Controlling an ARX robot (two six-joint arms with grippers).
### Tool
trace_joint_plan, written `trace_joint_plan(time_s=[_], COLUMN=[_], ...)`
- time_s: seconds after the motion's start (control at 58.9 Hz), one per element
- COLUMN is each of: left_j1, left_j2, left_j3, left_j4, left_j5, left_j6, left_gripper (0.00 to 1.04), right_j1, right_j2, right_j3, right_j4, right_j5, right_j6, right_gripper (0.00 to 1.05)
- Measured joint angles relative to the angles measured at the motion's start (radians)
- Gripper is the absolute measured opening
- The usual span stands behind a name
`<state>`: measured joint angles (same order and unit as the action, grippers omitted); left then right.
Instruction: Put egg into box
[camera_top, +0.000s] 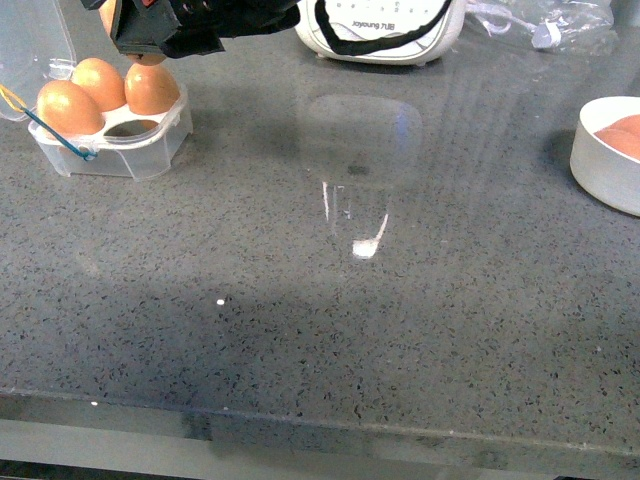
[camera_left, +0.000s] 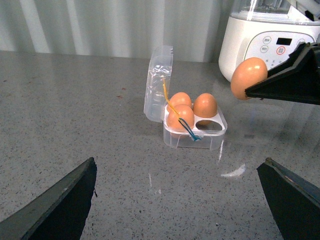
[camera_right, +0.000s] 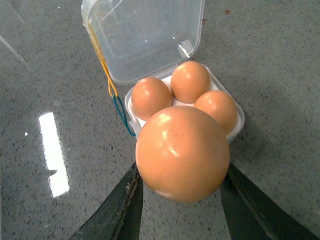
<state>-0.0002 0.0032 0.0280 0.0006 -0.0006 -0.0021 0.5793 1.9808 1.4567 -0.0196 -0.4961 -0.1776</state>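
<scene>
The clear box (camera_top: 112, 150) stands open at the far left of the grey table, its lid (camera_top: 35, 40) up at its left side. It holds three brown eggs, and one slot (camera_top: 140, 125) is empty. Yellow and teal bands (camera_top: 55, 135) hang on its front. My right gripper (camera_top: 125, 25) is shut on the egg (camera_right: 182, 152) and holds it in the air just above and to the right of the box (camera_right: 235, 125). The left wrist view shows the egg (camera_left: 249, 77) raised beside the box (camera_left: 195, 135). My left gripper (camera_left: 177, 200) is open and empty, low over the table and short of the box.
A white kitchen appliance (camera_top: 385, 30) stands at the back of the table, also in the left wrist view (camera_left: 270, 35). A round white bowl (camera_top: 605, 160) with eggs in it sits at the right edge. Clear plastic wrapping (camera_top: 550, 20) lies at the back right.
</scene>
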Motion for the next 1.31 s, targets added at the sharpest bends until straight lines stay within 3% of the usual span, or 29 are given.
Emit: trace_joint_plan(time_s=[0.255, 0.9, 1.308], left_j1=[0.0, 0.0, 0.0], left_j2=[0.0, 0.0, 0.0], left_j3=[0.0, 0.0, 0.0], left_j4=[0.0, 0.0, 0.0], left_j5=[0.0, 0.0, 0.0], left_j6=[0.0, 0.0, 0.0], left_gripper=[0.98, 0.98, 0.98], right_j1=[0.034, 0.051, 0.051], right_j2=[0.107, 0.123, 0.117], right_j3=[0.138, 0.134, 0.131], right_j4=[-0.035, -0.12, -0.134], right_j5=[0.007, 0.024, 0.026], right_j6=[0.032, -0.001, -0.01], right_gripper=[0.39, 0.39, 0.99])
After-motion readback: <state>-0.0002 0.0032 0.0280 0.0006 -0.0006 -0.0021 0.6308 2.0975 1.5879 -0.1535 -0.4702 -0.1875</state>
